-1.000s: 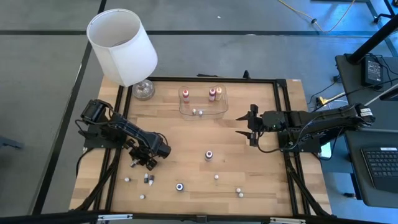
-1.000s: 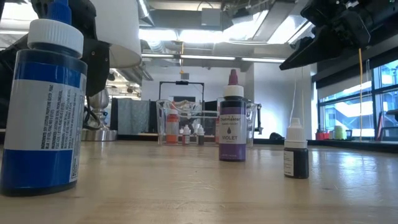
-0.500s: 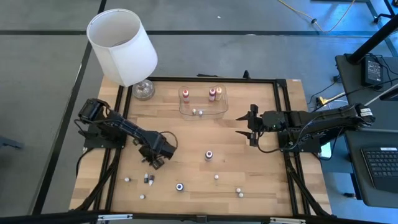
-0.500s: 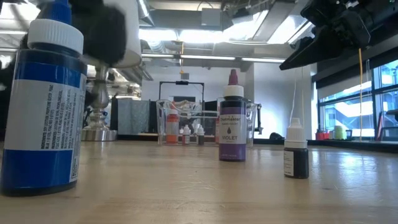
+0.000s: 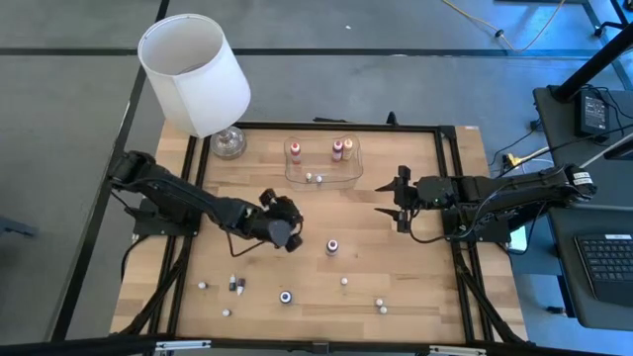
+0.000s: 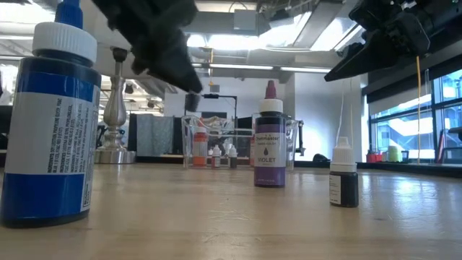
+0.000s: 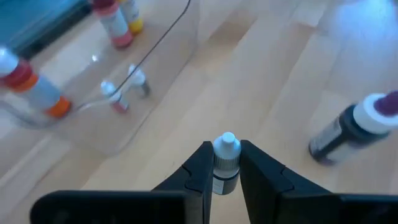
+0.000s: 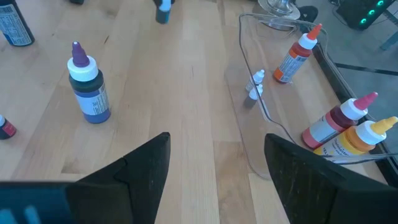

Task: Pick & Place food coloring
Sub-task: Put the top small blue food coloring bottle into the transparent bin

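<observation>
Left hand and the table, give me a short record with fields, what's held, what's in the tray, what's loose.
left hand: shut on a tiny white-capped bottle, above mid-table, short of the tray
right hand: open, holding nothing, waiting at the table's right
clear tray: at the far edge, holds three coloured bottles and two tiny whitish ones
purple bottle: upright, mid-table
blue bottle: upright, near edge
lamp: far left corner

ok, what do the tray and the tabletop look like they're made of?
Tray: thin clear plastic by the look, glossy; the wood grain shows straight through its walls and only the rim catches light. Glass can't be ruled out.
Tabletop: light wood planks, matte to satin finish, with visible grain and board seams; could be a laminate print.
</observation>
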Controlling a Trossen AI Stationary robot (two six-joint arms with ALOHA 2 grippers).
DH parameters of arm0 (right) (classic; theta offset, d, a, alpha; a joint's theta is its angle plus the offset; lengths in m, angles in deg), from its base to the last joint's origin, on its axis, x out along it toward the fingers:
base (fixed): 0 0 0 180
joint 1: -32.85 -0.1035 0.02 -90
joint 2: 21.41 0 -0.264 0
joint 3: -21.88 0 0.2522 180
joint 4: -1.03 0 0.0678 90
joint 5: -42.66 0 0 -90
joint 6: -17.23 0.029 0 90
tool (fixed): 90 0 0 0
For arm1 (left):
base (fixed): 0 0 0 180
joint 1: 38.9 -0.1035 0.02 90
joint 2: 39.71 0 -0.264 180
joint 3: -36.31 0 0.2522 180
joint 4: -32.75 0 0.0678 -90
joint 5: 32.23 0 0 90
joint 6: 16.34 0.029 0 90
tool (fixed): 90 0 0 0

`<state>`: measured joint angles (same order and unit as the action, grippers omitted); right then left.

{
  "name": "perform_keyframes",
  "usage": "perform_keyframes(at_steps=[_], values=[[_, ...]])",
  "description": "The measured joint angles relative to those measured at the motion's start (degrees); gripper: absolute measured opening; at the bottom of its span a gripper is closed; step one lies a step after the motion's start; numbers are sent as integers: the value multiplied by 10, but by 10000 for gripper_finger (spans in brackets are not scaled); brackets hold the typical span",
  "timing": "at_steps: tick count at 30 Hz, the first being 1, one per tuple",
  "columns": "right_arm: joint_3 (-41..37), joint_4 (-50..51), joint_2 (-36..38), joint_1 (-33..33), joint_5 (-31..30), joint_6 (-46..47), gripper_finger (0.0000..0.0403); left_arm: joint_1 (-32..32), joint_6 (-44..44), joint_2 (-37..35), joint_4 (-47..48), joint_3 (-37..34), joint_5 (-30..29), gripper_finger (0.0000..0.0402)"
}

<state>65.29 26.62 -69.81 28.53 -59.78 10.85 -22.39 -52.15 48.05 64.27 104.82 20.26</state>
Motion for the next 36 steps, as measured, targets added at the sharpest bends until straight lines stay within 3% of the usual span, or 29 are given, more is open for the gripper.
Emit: perform_keyframes(at_steps=[10, 12, 30, 36], values=[[0, 0, 0, 0, 0, 0, 261, -7, 56, 58, -340, -126, -10, 60], [0, 0, 0, 0, 0, 0, 261, -6, 53, 69, -371, -145, -14, 60], [0, -1, 0, 0, 0, -1, 261, -7, 51, 179, -462, -167, -39, 74], [0, -2, 0, 0, 0, -1, 261, -7, 51, 184, -475, -167, -44, 83]])
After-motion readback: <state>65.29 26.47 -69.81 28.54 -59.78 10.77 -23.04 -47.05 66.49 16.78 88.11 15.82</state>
